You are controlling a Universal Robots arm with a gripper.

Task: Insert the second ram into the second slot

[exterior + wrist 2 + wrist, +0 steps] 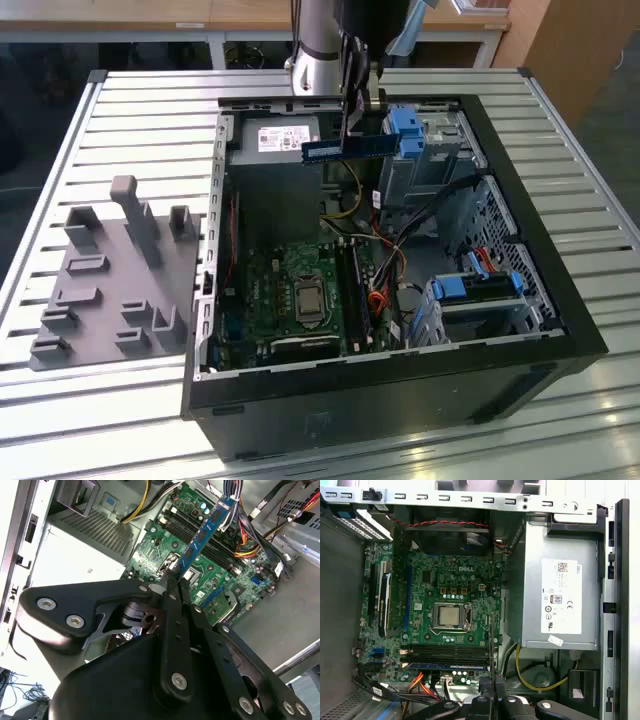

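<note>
1. The second ram (345,149) is in the air, clamped in the gripper (352,128). It's held level over the back of the open case (560,335), mostly over the gap beside the power supply (280,140), and touches nothing on the board.
2. In the second wrist view the gripper (170,579) is closed narrow near the middle of the second ram (205,535). One end of the stick juts out over the motherboard (165,545).
3. Progress, my read: the pick is done, the insert is not. The ram slots (445,654) lie beside the CPU socket (451,616), well below the stick and off to one side of it.
4. The stick looks crosswise to the slots, so nothing is lined up yet. The whole seating is left to do.
5. I can't tell from here which slots are already filled.
6. The nearest clutter is the orange and red cables (378,300), just beside the slot ends. They look like the most likely thing to foul a descent.
7. Yellow wires (350,190) hang below the stick, next to the power supply.
8. The blue drive-bay clips (405,130) sit just beside the stick's end on the exterior view's right. Clearance there is tight.
9. The grey fixture (110,280) sits on the slatted table (150,100) to the exterior view's left, well apart and not in the way.
</note>
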